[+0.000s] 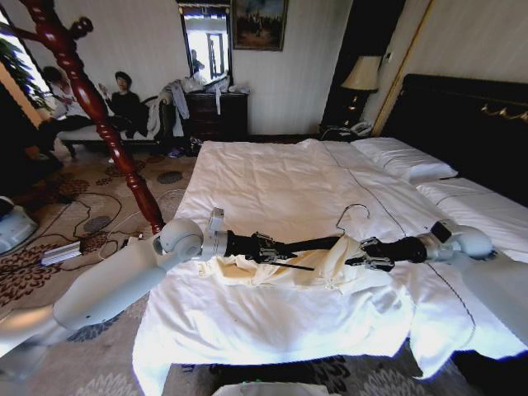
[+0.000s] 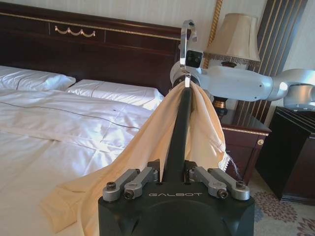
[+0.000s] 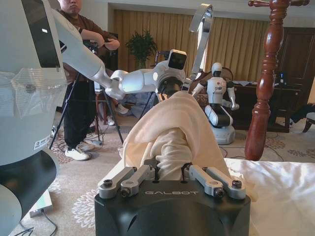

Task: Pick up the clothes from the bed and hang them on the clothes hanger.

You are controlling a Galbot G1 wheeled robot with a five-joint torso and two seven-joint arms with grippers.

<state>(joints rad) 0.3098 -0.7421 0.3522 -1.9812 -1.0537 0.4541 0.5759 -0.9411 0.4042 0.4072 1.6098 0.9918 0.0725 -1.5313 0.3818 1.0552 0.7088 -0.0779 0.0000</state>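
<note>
The cream clothes [image 1: 285, 271] hang over the black clothes hanger [image 1: 318, 243], just above the bed [image 1: 272, 181] near its foot. The hanger's silver hook [image 1: 355, 213] points toward the headboard. From the left, my left gripper [image 1: 276, 250] is shut on the bare hanger arm [image 2: 178, 132], and the cream cloth [image 2: 147, 147] falls to either side. On the opposite side, my right gripper [image 1: 356, 260] is shut on the cloth-covered end [image 3: 172, 137] of the hanger. In the right wrist view the hook [image 3: 202, 24] rises past the clothes.
A red-brown wooden coat stand [image 1: 99, 115] rises by the bed's left side. White pillows [image 1: 404, 157] lie against the dark headboard [image 1: 462, 115]. A lamp [image 2: 238, 39] stands on a nightstand [image 2: 246, 142]. Cables [image 1: 82, 223] cross the carpet, and another robot [image 3: 219, 103] stands farther off.
</note>
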